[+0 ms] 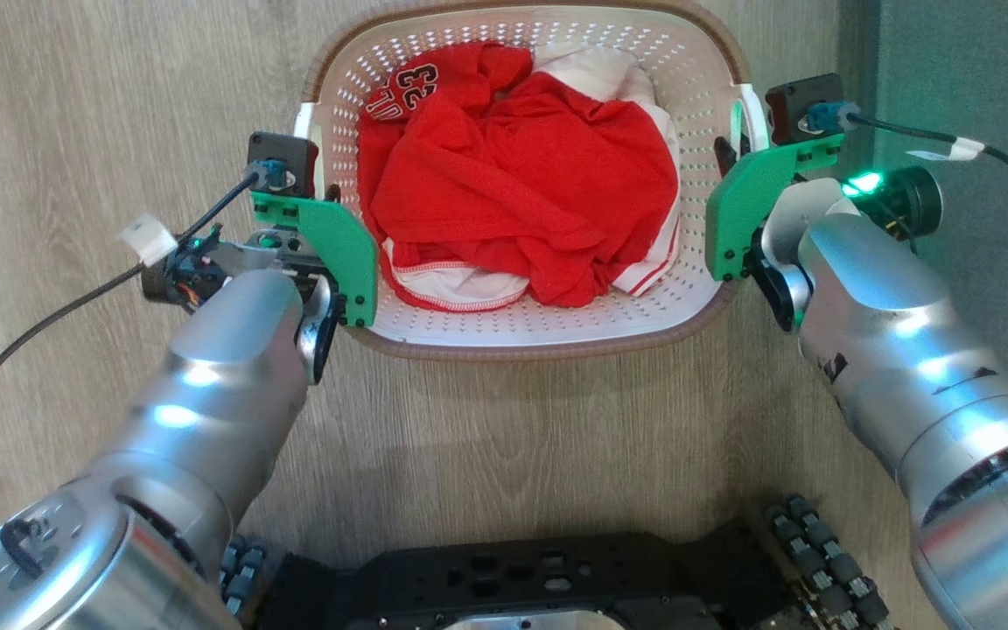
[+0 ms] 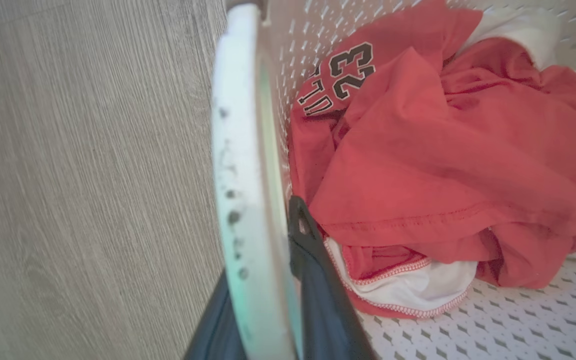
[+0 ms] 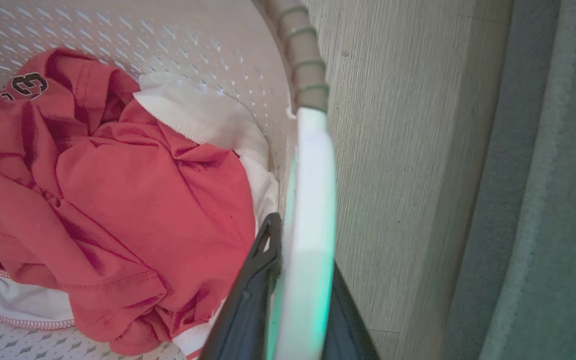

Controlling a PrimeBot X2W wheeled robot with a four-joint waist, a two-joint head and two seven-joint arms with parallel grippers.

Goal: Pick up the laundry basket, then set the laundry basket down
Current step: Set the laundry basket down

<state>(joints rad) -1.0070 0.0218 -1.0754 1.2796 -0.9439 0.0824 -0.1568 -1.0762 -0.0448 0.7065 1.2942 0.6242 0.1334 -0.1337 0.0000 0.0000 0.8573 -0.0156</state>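
Head view: a white basket (image 1: pixel 504 328) of red and white clothes (image 1: pixel 521 184) sits between two silver arms, above a wood floor (image 1: pixel 101 105) and just ahead of the robot's black base (image 1: pixel 521 569). Whether it rests on the floor cannot be told. The left gripper (image 1: pixel 330 189) is at the basket's left handle (image 1: pixel 304 131) and the right gripper (image 1: pixel 723 154) at the right handle (image 1: pixel 754 105); green brackets hide most of both.

Left wrist view: the left gripper (image 2: pixel 263 260) is closed on the white handle (image 2: pixel 238 150), one dark finger inside the basket against the clothes (image 2: pixel 433 165), the other outside over the floor (image 2: pixel 93 175).

Right wrist view: the right gripper (image 3: pixel 308 270) clamps the other handle (image 3: pixel 310 175) likewise, one finger inside beside the clothes (image 3: pixel 133 200), one outside. The brown rim (image 3: pixel 303 55) runs on past the handle. A grey rug (image 3: pixel 543 200) borders the floor (image 3: pixel 393 150).
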